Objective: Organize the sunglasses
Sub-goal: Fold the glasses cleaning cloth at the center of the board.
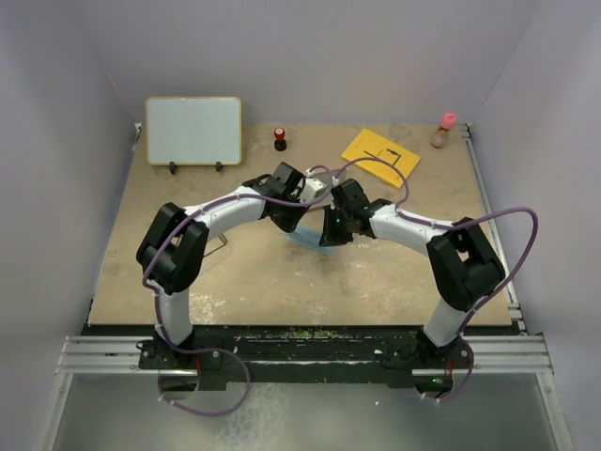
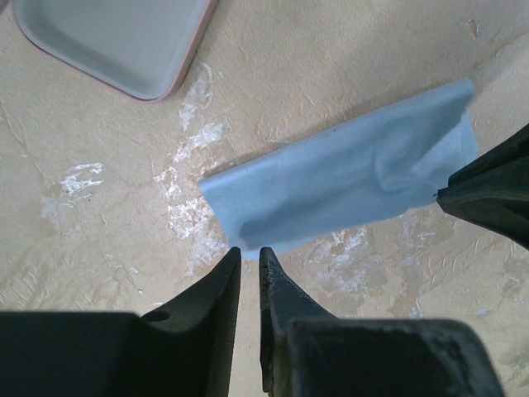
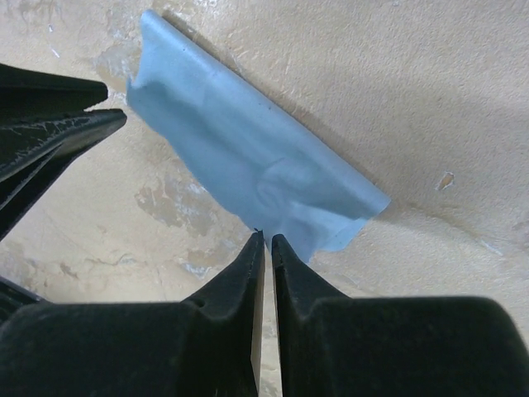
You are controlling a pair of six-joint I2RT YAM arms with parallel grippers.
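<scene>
Both tools sit at the folded blue cloth, mid-worktop. Left tool: fingers a slit apart, nothing between them. Right tool: nearly together at the cloth's edge; pinching or not, cannot tell. Sunglasses: probably the thin wire outline left of the cloth, apart from it. Advice: let go gently and lift straight up, without dragging the fold. Worktop beige with white scuffs; pale walls enclose it.

White arm links, black joints, purple cables.
</scene>
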